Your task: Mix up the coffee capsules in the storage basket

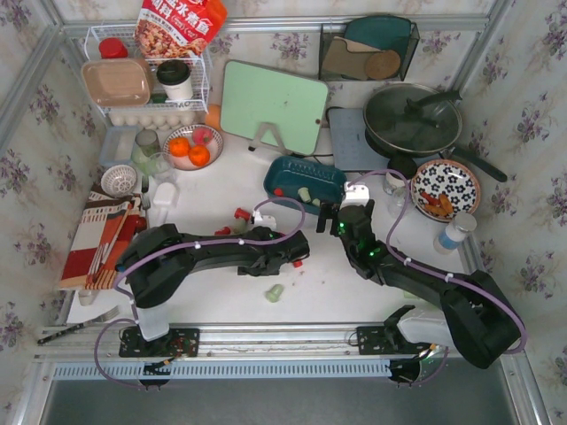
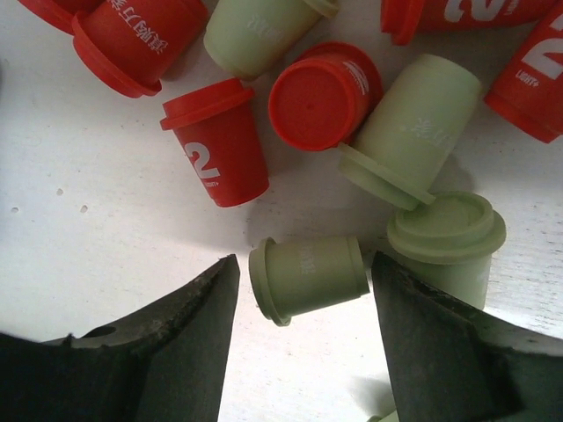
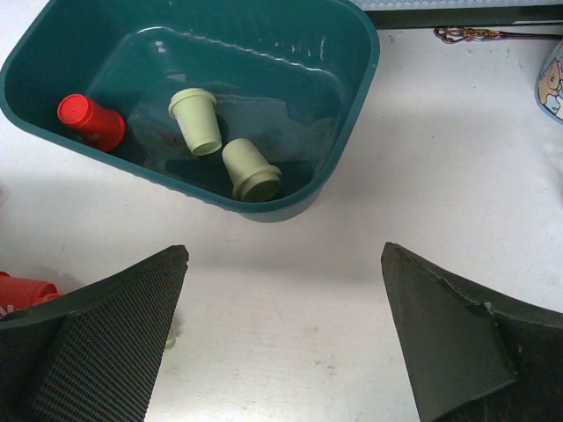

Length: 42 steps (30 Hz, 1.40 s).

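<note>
Left fingers apart, straddling one pale green capsule that lies on its side. Its long axis runs left-right, rim toward frame left; whether it touches the fingers is hard to judge. Above it, loose red and green capsules crowd the white surface, several cut off at the top and right edges. Open room at frame left.

Right fingers apart, nothing between them. Teal storage basket sits upper left of that frame, far rim cropped. Inside it are one red capsule and two green capsules, all tipped over. Bare surface to the basket's right.
</note>
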Each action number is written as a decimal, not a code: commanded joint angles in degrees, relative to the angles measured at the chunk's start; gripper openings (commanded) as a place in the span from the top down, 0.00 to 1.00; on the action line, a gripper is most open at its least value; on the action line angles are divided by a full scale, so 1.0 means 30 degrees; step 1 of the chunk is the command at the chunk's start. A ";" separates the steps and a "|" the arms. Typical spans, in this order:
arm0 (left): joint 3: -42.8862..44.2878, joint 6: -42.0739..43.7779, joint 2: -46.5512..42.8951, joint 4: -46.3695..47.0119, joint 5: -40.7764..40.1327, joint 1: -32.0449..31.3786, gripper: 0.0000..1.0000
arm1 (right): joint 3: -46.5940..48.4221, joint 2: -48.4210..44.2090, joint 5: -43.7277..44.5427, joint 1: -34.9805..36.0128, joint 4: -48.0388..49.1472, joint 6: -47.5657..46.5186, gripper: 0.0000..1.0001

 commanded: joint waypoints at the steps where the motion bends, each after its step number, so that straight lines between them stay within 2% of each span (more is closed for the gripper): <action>1: -0.0157 -0.0060 0.0212 0.0639 -0.0124 0.0067 0.36 | 0.0190 0.0132 0.0003 0.0002 0.0224 0.0132 0.00; 6: -0.0197 0.0326 0.0204 0.1024 0.0006 0.0149 0.44 | 0.0246 0.0278 0.0000 -0.0011 0.0202 0.0132 0.00; 7: -0.0227 0.0330 0.0160 0.1062 -0.0013 0.0149 0.49 | 0.0269 0.0308 -0.0022 -0.0004 0.0196 0.0132 0.00; 11: -0.0371 0.0326 -0.0371 0.1062 -0.0135 0.0145 0.59 | 0.0321 0.0409 -0.0051 0.0003 0.0137 0.0161 0.00; 18: -0.0054 0.1061 -0.2157 0.0945 -0.0275 0.0148 0.62 | 0.0394 0.0471 -0.0008 -0.0017 0.0000 0.0162 0.00; 23: 0.1389 0.3958 -0.3553 0.1382 -0.0921 0.0414 0.62 | 0.0394 0.0443 0.0314 0.0006 -0.0040 0.0213 0.00; 28: 0.2790 0.8584 -0.3987 0.4473 0.0333 0.2003 0.62 | 0.0366 0.0446 0.0695 0.0006 -0.0040 0.0264 0.00; 35: 0.5699 1.1867 -0.1389 0.8345 0.5219 0.5270 0.61 | 0.0220 0.0201 0.1838 -0.0004 0.0037 0.0323 0.00; 42: 1.0624 1.3058 0.3374 0.8127 0.6644 0.7136 0.54 | 0.0087 0.0143 0.2165 0.0002 0.0424 0.0250 0.00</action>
